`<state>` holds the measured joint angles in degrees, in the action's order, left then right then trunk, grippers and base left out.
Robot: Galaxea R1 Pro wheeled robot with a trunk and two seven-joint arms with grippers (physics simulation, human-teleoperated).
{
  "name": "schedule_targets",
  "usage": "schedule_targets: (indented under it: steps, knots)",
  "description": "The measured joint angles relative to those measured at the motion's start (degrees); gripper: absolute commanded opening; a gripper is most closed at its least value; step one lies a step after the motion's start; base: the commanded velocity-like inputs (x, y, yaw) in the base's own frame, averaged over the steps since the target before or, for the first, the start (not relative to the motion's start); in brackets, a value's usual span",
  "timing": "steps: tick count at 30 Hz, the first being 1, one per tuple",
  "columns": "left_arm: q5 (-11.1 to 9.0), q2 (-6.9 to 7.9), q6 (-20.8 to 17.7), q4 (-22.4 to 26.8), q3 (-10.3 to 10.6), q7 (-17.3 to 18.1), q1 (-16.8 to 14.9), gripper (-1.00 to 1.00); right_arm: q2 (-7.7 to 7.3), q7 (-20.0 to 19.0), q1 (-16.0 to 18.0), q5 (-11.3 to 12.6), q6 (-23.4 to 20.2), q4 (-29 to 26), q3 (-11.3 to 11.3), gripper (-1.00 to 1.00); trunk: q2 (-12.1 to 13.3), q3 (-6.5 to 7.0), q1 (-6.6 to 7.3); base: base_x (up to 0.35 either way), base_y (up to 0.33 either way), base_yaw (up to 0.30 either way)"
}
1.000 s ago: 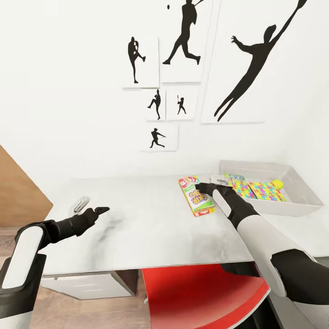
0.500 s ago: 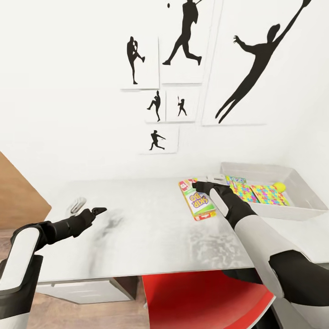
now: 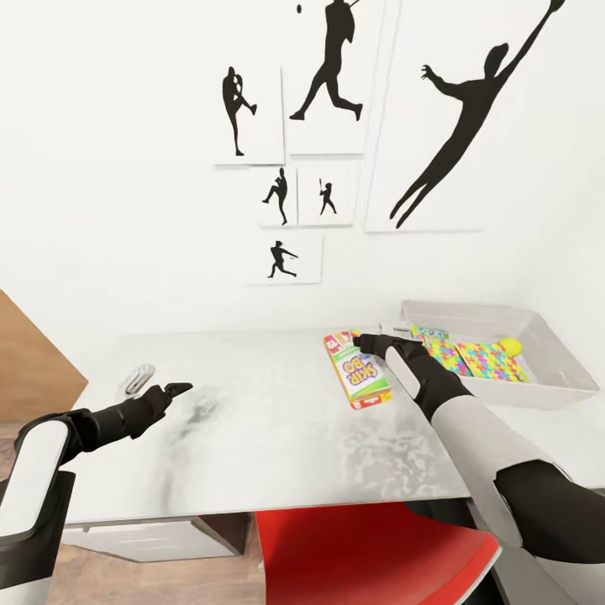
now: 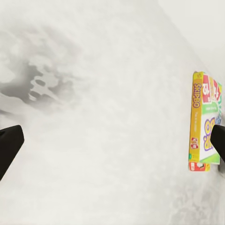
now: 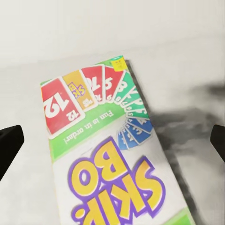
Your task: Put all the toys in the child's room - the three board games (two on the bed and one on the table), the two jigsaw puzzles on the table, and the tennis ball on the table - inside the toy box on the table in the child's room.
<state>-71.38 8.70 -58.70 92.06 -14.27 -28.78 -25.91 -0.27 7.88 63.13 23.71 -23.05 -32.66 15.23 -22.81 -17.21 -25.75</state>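
One flat SKIP BO box (image 3: pixel 358 373) lies on the counter (image 3: pixel 252 420), just beside the toy box (image 3: pixel 538 357). Right hand (image 3: pixel 363 342) hovers over its far end, fingers (image 5: pixel 9 143) spread open and empty. It looks stiff and light; gripping across the narrow edges seems best. Beyond, puzzles (image 3: pixel 470 357) and tennis ball (image 3: pixel 509 344) rest inside the toy box.

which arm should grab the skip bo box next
The right. Its gripper hangs open right over the Skip Bo box, with the tray just beyond. The left gripper is open too, but far across the table.
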Motion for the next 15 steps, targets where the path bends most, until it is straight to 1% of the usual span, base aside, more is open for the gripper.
schedule_targets:
  steps: [4,7,9,10,13,15]
  knots:
    - [0.0,0.0,0.0,0.0,-0.1,0.0,0.1,1.0,0.06,-0.2,-0.1,0.0,0.0,-0.1,0.1,1.0,0.0,0.0,0.0,0.013,-0.007,0.0]
    - [0.0,-0.07,0.0,0.0,-0.1,0.0,0.1,1.0,0.07,0.0,0.0,0.0,0.0,-0.1,0.1,1.0,0.0,0.0,0.02,0.115,-0.002,0.0]
    - [-0.4,-0.15,-0.1,0.0,-0.2,0.0,0.1,1.0,0.05,0.1,0.3,0.0,-0.1,0.4,-0.2,1.0,0.0,0.0,0.01,0.074,-0.001,0.0]
    - [-0.8,-0.12,-0.1,0.0,-0.2,-0.1,0.1,1.0,0.05,0.1,0.4,0.1,-0.3,0.6,-0.3,1.0,0.0,0.0,0.01,0.042,0.0,0.0]
    - [-4.4,0.16,-0.5,0.0,-0.6,-0.5,0.1,1.0,0.05,0.1,0.6,0.1,-3.2,1.2,-0.5,1.0,0.0,0.0,0.0,0.024,0.0,0.0]
    - [-5.2,0.6,-0.6,0.1,-0.6,-0.6,0.1,1.0,0.06,0.1,0.5,0.1,-4.0,1.0,-0.4,1.0,0.0,0.0,0.0,0.01,0.0,0.0]
